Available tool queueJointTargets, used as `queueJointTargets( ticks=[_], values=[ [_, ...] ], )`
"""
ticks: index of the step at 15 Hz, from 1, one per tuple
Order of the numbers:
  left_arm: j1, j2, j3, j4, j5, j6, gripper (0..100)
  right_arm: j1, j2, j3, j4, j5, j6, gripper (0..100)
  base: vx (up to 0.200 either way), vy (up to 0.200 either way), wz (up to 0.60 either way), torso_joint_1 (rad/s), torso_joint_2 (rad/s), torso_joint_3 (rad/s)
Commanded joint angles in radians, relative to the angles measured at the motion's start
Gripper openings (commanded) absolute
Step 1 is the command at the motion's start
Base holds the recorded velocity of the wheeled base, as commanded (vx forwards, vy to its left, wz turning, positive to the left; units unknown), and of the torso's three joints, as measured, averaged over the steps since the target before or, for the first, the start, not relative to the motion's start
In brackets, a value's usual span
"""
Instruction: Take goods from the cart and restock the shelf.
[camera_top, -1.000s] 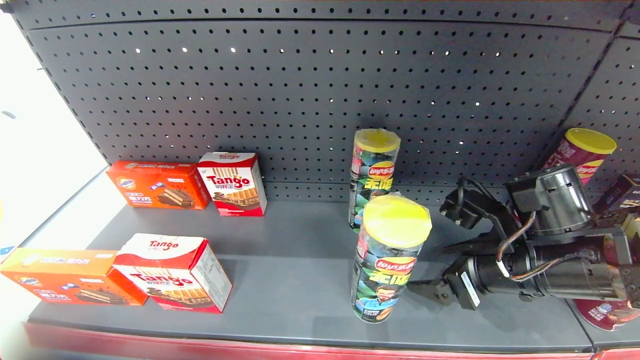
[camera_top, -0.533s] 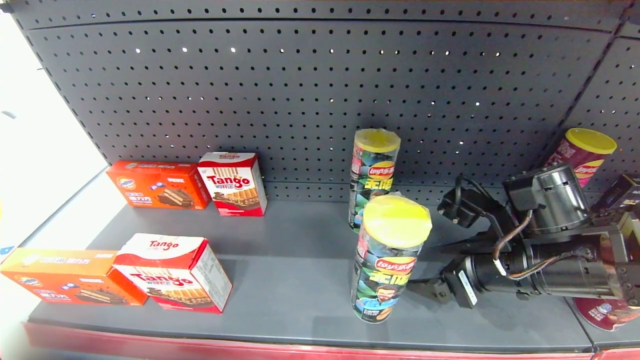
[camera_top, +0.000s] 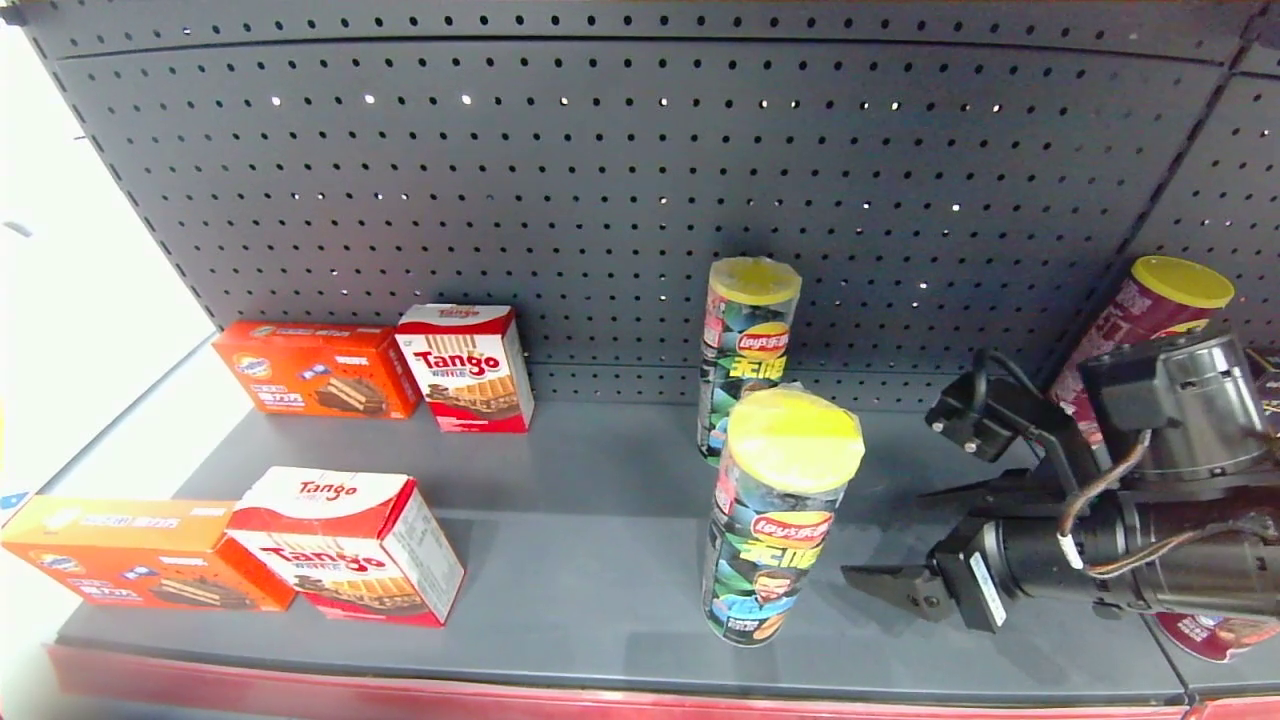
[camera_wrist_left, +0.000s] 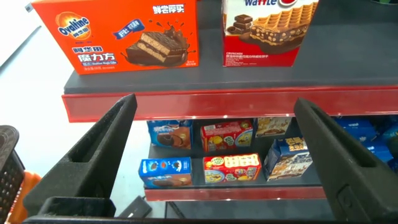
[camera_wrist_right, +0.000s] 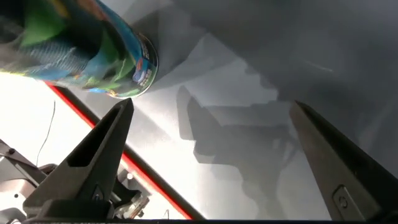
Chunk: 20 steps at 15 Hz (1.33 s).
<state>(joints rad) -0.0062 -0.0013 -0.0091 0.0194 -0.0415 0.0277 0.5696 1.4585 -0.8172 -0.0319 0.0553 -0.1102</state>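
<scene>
Two yellow-lidded chip cans stand upright on the grey shelf (camera_top: 580, 560), the front can (camera_top: 775, 520) near the edge and the back can (camera_top: 745, 350) by the pegboard. My right gripper (camera_top: 885, 535) lies just right of the front can, open and apart from it. In the right wrist view the right gripper (camera_wrist_right: 211, 109) holds nothing and the front can (camera_wrist_right: 81, 50) sits off to one side. My left gripper (camera_wrist_left: 214, 102) is open below the shelf's red front edge (camera_wrist_left: 236, 102), facing an orange box (camera_wrist_left: 118, 34) and a wafer box (camera_wrist_left: 267, 31).
On the shelf's left are two orange boxes (camera_top: 315, 368) (camera_top: 130, 553) and two red-and-white wafer boxes (camera_top: 468, 368) (camera_top: 345, 545). A maroon can (camera_top: 1150, 310) leans at the far right behind my right arm. Lower shelves (camera_wrist_left: 230, 155) hold small boxes. A dark pegboard (camera_top: 600, 200) backs the shelf.
My right gripper has drawn back to the right, away from the front can, which stays standing where it was.
</scene>
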Motion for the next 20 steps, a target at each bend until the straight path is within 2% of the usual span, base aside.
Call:
queueJointTargets(
  ticks=[1,3,6,8,11,12,15,17,19,20],
  values=[
    [0.0,0.001,0.0,-0.001,0.0,0.0,100,-0.005,-0.089,0.01,-0.002,0.001,0.0,100,0.0,0.0,0.0,0.0,0.0,0.0],
    [0.0,0.001,0.0,-0.001,0.0,0.0,100,-0.007,-0.211,0.021,-0.002,0.005,0.001,100,0.0,0.0,0.0,0.0,0.0,0.0],
    [0.0,0.001,0.0,0.001,-0.001,0.001,100,0.007,-0.425,0.136,-0.003,0.015,-0.002,100,0.0,0.0,0.0,0.0,0.0,0.0],
    [0.0,0.001,-0.002,0.004,-0.001,0.003,100,0.096,-0.646,0.322,-0.082,0.014,-0.003,100,0.0,0.0,0.0,0.0,0.0,0.0],
    [0.0,0.001,-0.002,0.007,-0.001,0.003,100,0.145,-0.888,0.497,-0.094,0.018,-0.009,100,0.0,0.0,0.0,0.0,0.0,0.0],
    [0.0,0.001,-0.003,0.007,-0.001,0.003,100,0.144,-0.994,0.567,-0.095,0.018,-0.008,100,0.0,0.0,0.0,0.0,0.0,0.0],
    [0.0,0.001,-0.003,0.007,-0.001,0.003,100,0.141,-1.17,0.665,-0.092,0.018,0.076,100,0.0,0.0,0.0,0.0,0.0,0.0],
    [0.0,0.001,-0.002,0.007,-0.001,0.003,100,0.135,-1.345,0.794,-0.086,0.009,0.116,100,0.0,0.0,0.0,0.0,0.0,0.0],
    [-0.001,0.001,-0.002,0.004,-0.003,0.003,100,0.098,-1.428,0.794,0.033,-0.011,0.112,100,0.0,0.0,0.0,0.0,0.0,0.0],
    [-0.001,0.001,-0.002,0.004,-0.001,0.005,100,0.055,-1.403,0.787,0.046,-0.025,0.113,100,0.0,0.0,0.0,0.0,0.0,0.0]
  ],
)
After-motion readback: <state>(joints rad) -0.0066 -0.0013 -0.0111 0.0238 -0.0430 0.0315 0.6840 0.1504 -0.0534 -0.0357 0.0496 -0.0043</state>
